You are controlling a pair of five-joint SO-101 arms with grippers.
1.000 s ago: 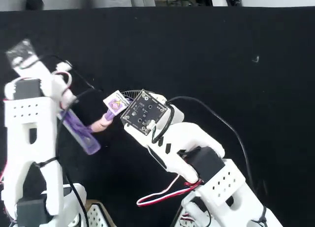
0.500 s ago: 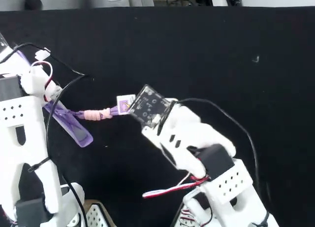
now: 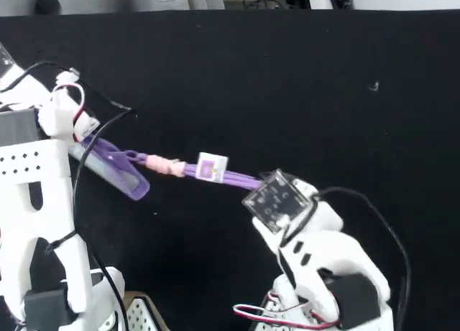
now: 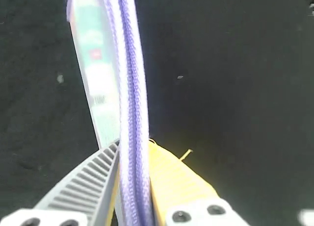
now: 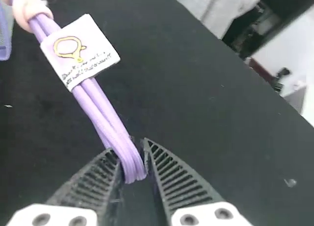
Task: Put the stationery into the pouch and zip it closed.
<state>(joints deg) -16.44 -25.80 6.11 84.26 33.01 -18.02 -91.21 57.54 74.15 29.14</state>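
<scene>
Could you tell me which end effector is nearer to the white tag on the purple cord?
Right. The right end effector grips the cord just beyond the tag; the left end effector clamps the pouch at the cord's far end.

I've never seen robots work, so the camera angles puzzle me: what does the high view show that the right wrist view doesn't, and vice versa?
High view: the left arm and right arm, the left arm's jaws holding the purple pouch, the cord running straight between them. Right wrist view: ribbed jaws shut on the cord's looped end, a yellow drawing on the tag. Shared: cord, tag, pink wrap, black table.
</scene>
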